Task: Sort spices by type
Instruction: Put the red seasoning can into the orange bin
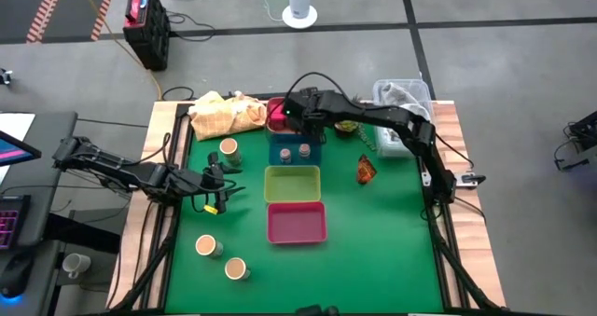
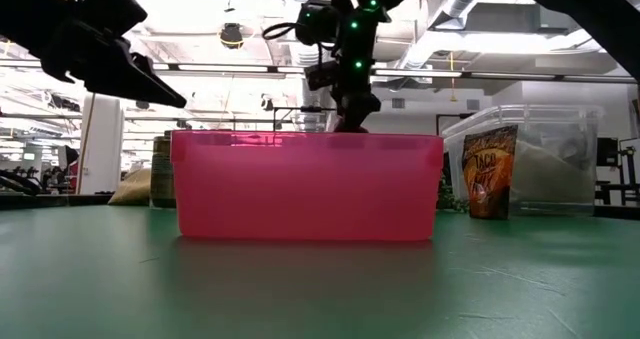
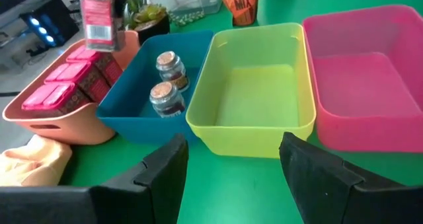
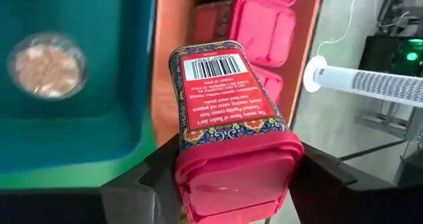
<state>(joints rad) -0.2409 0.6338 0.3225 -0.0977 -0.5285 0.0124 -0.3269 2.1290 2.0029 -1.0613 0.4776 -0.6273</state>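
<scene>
My right gripper (image 4: 231,168) hangs over the salmon tray (image 3: 39,121), shut on a pink-red cube (image 3: 99,16). Several more pink-red cubes (image 3: 66,85) lie in that tray. Two grey shaker jars (image 3: 166,82) stand in the blue tray (image 3: 125,108). The yellow tray (image 3: 254,128) and pink tray (image 3: 370,131) show nothing inside. My left gripper (image 3: 231,178) is open, well above the table left of the trays (image 1: 216,181). Three tan-topped jars (image 1: 229,150), (image 1: 206,246), (image 1: 236,268) stand on the mat. The orange-brown packet (image 2: 490,174) stands upright on its lower edge, right of the trays. My right gripper pinches the pink-red cube between its two fingers at the pink lid end (image 4: 231,184), one finger (image 4: 149,178) on each of two opposite sides. The fingers come from above, pointing down. The cube hangs upright below them, lifted clear above the salmon tray, its labelled body (image 4: 221,95) pointing down.
A yellow cloth (image 1: 224,114) lies left of the salmon tray. A small green plant (image 3: 147,16) and a clear plastic box (image 1: 401,97) sit at the far right. Open green mat lies right of the yellow and pink trays.
</scene>
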